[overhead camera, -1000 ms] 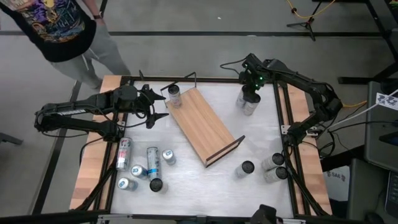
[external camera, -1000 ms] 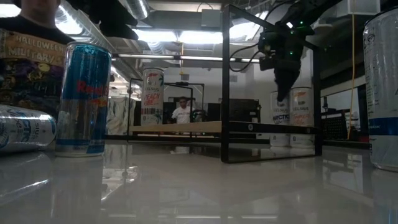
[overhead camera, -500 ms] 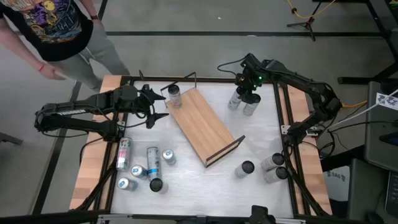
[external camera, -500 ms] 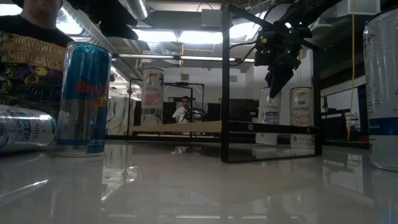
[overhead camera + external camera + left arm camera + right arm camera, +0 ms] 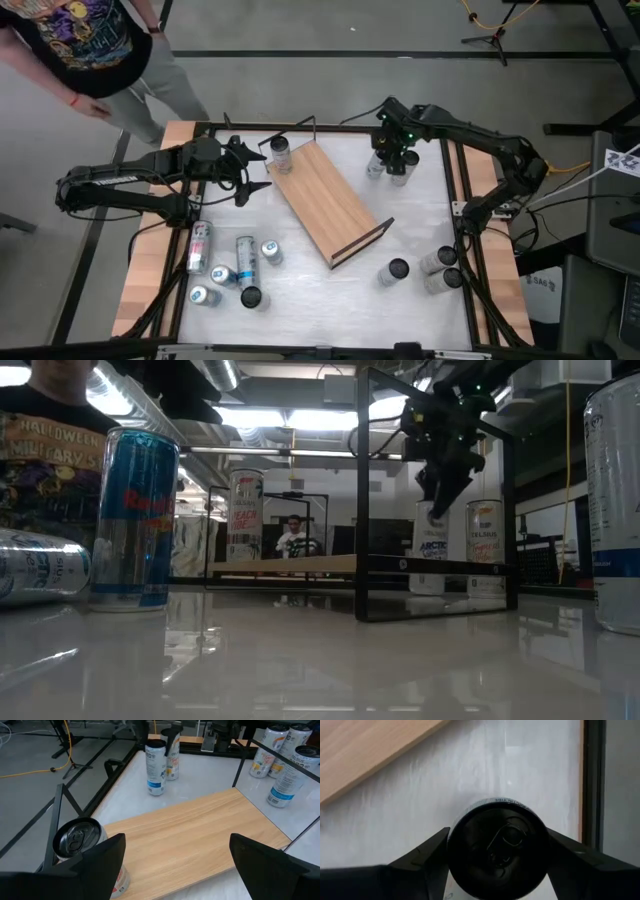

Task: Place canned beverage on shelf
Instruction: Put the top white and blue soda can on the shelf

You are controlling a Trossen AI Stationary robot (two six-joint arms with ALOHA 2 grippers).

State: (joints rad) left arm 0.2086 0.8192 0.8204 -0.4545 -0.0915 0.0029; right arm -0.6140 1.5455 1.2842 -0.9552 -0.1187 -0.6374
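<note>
Near the table's far right corner, the right gripper [image 5: 382, 160] reaches down over an upright can [image 5: 377, 166], and its wrist view shows the two dark fingers [image 5: 427, 852] pressed against either side of the can's dark top [image 5: 497, 847], so it is clamped on that can. A second upright can [image 5: 400, 173] stands just beside the held one, and the low view shows the pair side by side on the white tabletop [image 5: 320, 660] under the arm. To the left of them the shelf [image 5: 326, 200], a long light-brown board with black wire rails at its short ends, lies flat and diagonal across the middle of the table, apart from the held can. One can [image 5: 280, 153] stands upright at the board's far end. The left gripper [image 5: 255, 170] waits just beside that end with its fingers spread wide and nothing between them. More cans stand and lie in a cluster at the near left [image 5: 228, 272], and three stand at the near right [image 5: 425, 268]. A person [image 5: 85, 45] in a dark printed shirt stands beyond the table's far left corner.
</note>
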